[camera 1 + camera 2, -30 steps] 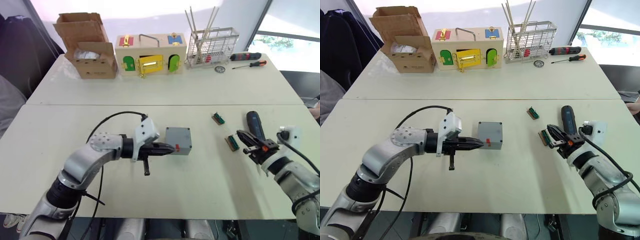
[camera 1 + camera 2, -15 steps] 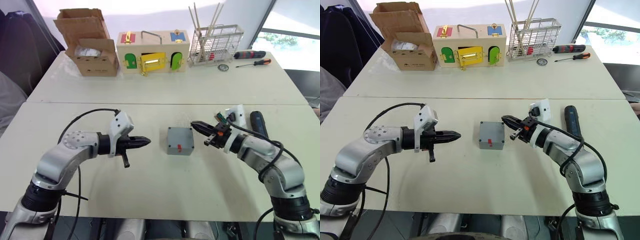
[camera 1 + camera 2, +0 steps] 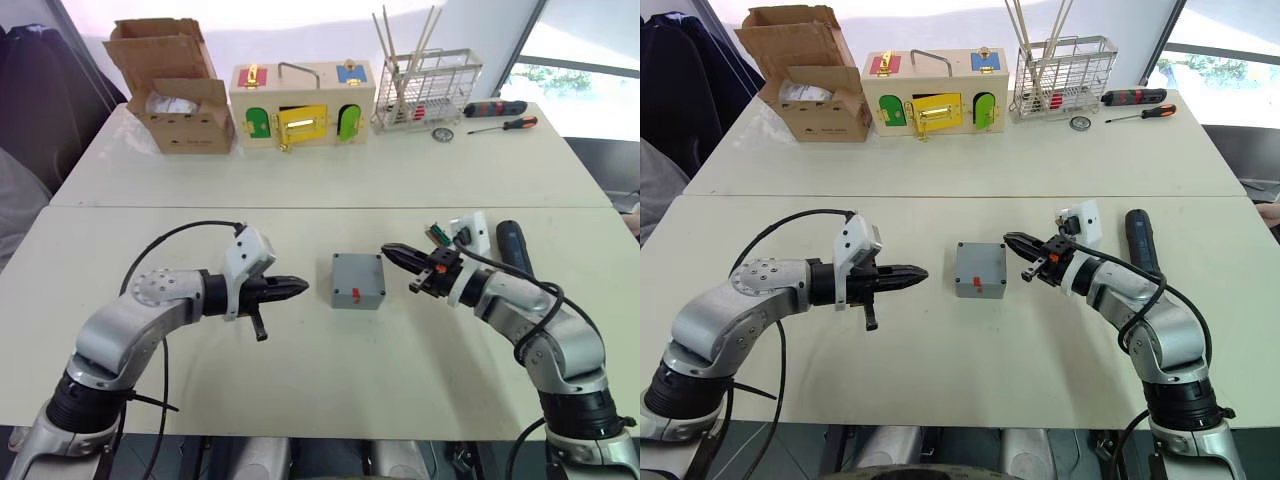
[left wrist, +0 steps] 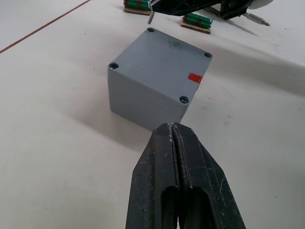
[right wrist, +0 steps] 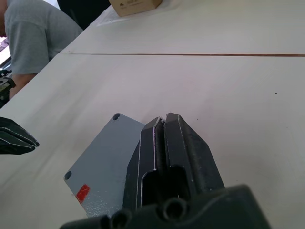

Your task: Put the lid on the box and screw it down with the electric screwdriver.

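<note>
The grey box (image 3: 358, 281) stands mid-table, and the lid (image 4: 162, 57) lies flat on top of it with a screw hole in each corner and a small red mark near one edge. My left gripper (image 3: 298, 289) is shut and empty, pointing at the box from its left with a short gap. My right gripper (image 3: 388, 251) is shut and empty, its tip just off the box's far right corner. The electric screwdriver (image 3: 512, 245) lies on the table beyond my right forearm, untouched.
Green terminal blocks (image 4: 195, 20) lie behind the box near my right wrist. Along the back table stand a cardboard carton (image 3: 180, 100), a wooden latch box (image 3: 303, 105), a wire basket (image 3: 425, 90) and manual screwdrivers (image 3: 495, 110). A person (image 5: 33, 33) sits beside the table.
My right arm swung left from beside the electric screwdriver to the box. My left gripper drew back from the box, then edged slightly toward it again.
</note>
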`<state>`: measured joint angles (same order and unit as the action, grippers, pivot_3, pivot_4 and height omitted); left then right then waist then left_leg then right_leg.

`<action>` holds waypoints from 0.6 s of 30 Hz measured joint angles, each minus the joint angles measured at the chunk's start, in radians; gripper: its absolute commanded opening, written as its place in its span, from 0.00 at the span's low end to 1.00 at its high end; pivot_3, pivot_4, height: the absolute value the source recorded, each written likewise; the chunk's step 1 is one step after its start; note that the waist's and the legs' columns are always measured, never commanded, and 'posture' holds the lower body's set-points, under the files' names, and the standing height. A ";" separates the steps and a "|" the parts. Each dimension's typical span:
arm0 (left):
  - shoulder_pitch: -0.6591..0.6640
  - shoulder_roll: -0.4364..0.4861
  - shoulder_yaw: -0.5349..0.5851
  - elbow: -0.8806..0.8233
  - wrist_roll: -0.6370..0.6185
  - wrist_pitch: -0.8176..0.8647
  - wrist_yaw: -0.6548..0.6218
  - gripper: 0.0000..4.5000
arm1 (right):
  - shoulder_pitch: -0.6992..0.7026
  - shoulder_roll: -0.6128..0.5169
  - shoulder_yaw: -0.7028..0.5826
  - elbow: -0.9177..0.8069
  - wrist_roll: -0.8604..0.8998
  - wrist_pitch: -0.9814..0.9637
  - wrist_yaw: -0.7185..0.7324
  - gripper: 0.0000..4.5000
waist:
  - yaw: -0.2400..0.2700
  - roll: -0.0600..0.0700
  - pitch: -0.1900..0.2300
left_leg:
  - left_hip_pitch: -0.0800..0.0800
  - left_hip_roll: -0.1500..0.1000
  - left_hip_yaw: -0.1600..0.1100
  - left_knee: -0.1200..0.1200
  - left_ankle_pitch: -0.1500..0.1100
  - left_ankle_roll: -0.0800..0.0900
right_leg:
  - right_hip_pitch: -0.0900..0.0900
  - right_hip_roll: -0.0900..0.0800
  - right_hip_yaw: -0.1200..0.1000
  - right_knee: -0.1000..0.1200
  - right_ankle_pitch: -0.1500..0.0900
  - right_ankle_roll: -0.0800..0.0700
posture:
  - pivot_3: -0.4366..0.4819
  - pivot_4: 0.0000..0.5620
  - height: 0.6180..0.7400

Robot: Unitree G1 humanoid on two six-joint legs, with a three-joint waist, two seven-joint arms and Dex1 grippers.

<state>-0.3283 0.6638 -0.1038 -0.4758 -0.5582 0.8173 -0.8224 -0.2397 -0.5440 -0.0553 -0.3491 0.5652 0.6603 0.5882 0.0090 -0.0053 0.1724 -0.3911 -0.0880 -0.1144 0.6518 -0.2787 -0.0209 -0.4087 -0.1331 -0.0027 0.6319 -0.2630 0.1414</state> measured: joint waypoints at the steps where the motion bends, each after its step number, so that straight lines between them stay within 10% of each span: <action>1: 0.000 -0.001 0.000 0.000 0.000 0.000 0.000 0.00 | 0.000 0.004 0.000 -0.003 0.002 0.002 -0.002 0.01 | 0.000 0.000 0.000 | 0.000 0.000 0.000 0.000 0.000 0.000 | 0.000 0.000 0.000 0.000 0.000 0.000 | 0.48 0.27 0.95; 18: -0.020 -0.009 -0.001 0.005 0.001 -0.002 -0.003 0.00 | 0.030 0.015 0.002 0.002 -0.012 0.008 -0.006 0.01 | 0.000 0.000 0.000 | 0.000 0.000 0.000 0.000 0.000 0.000 | 0.000 0.000 0.000 0.000 0.000 0.000 | 0.48 0.27 0.95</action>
<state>-0.3486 0.6550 -0.1052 -0.4709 -0.5571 0.8153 -0.8252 -0.2102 -0.5294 -0.0538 -0.3471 0.5531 0.6681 0.5818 0.0093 -0.0053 0.1724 -0.3910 -0.0881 -0.1143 0.6521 -0.2786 -0.0211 -0.4086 -0.1330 -0.0026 0.6321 -0.2629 0.1412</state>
